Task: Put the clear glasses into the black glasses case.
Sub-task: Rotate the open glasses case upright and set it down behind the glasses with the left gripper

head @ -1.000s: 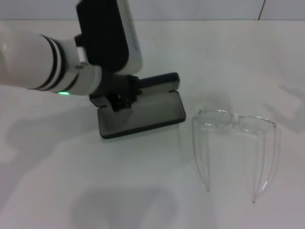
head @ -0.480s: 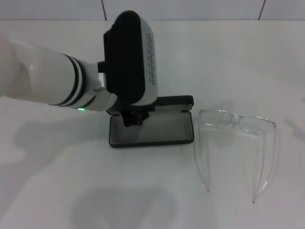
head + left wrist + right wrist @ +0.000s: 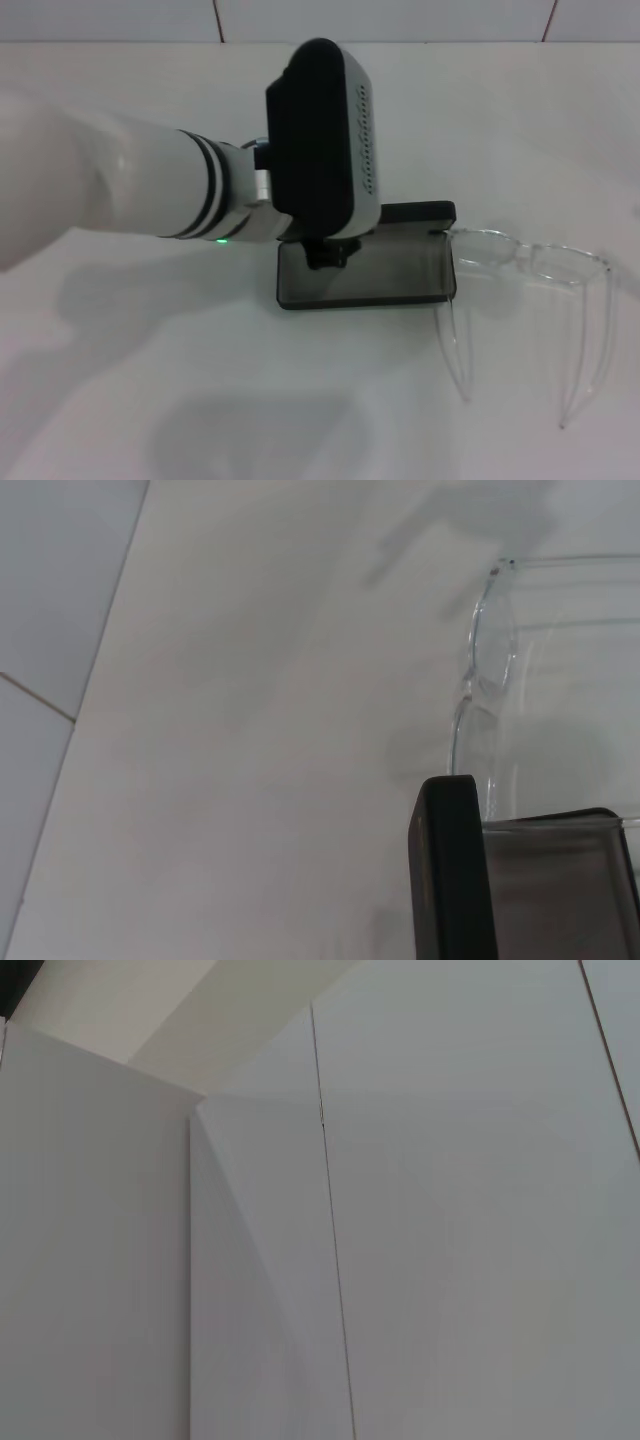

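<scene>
The black glasses case [image 3: 392, 276] lies open on the white table, grey lining up, with its lid [image 3: 418, 212] standing along the far side. My left gripper [image 3: 325, 254] reaches down over the case's left half and is shut on the black glasses case at its far edge. The clear glasses [image 3: 530, 262] sit just right of the case with their temple arms pointing toward me. Their left corner touches the case's right end. The left wrist view shows the case's lid edge [image 3: 450, 870] and the clear glasses [image 3: 490, 660] beyond it. My right gripper is out of view.
The white table [image 3: 200, 400] runs out on all sides of the case and glasses. A tiled white wall [image 3: 420, 18] rises along the far edge. Only a white wall [image 3: 450, 1260] appears in the right wrist view.
My left arm has slid to the right with the case. The case now presses against the glasses, which have shifted right and turned slightly.
</scene>
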Tool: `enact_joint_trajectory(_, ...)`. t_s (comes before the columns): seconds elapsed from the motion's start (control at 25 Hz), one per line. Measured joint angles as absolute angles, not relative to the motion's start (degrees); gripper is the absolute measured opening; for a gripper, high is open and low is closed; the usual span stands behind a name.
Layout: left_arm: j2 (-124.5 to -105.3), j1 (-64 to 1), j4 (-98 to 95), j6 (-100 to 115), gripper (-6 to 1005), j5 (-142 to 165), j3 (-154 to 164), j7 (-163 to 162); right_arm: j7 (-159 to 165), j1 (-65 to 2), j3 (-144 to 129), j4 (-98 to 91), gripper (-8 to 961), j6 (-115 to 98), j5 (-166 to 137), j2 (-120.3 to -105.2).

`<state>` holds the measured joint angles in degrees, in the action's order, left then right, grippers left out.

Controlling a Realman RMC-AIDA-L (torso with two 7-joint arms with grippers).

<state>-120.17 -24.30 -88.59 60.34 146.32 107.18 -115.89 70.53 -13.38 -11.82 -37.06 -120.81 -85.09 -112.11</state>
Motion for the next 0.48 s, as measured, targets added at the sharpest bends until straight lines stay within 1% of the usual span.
enact_joint_trajectory(0.48,-120.24,-26.32,-84.31,54.61,284,146.32,110.19,-116.63,70.18,-12.04,-11.69,-37.00,781,-120.85,-84.61,-112.46)
